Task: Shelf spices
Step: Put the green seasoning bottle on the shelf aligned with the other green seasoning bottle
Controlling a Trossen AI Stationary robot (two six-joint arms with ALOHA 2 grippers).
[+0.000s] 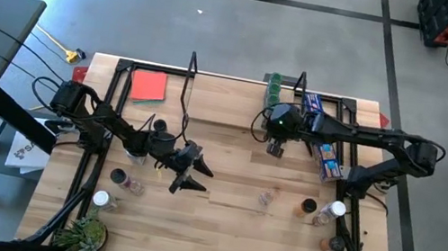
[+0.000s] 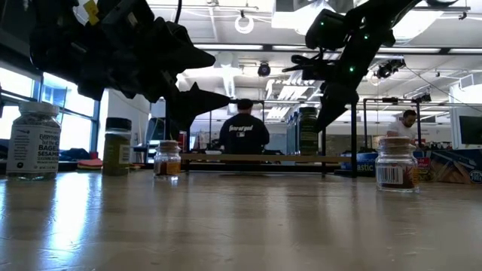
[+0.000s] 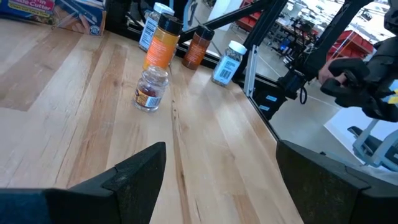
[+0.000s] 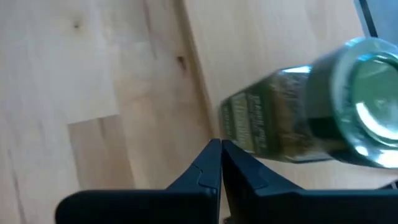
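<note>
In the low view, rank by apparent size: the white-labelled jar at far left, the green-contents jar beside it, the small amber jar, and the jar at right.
1. White-labelled jar, though it may stand nearest.
2. Green-contents jar.
3. Jar at right.
4. Small amber jar, close to third.

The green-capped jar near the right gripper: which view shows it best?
The right wrist view: the green-capped jar is large at the right of the frame, beside the shut right gripper. The high view shows it small; the low view shows it dark and distant.
</note>
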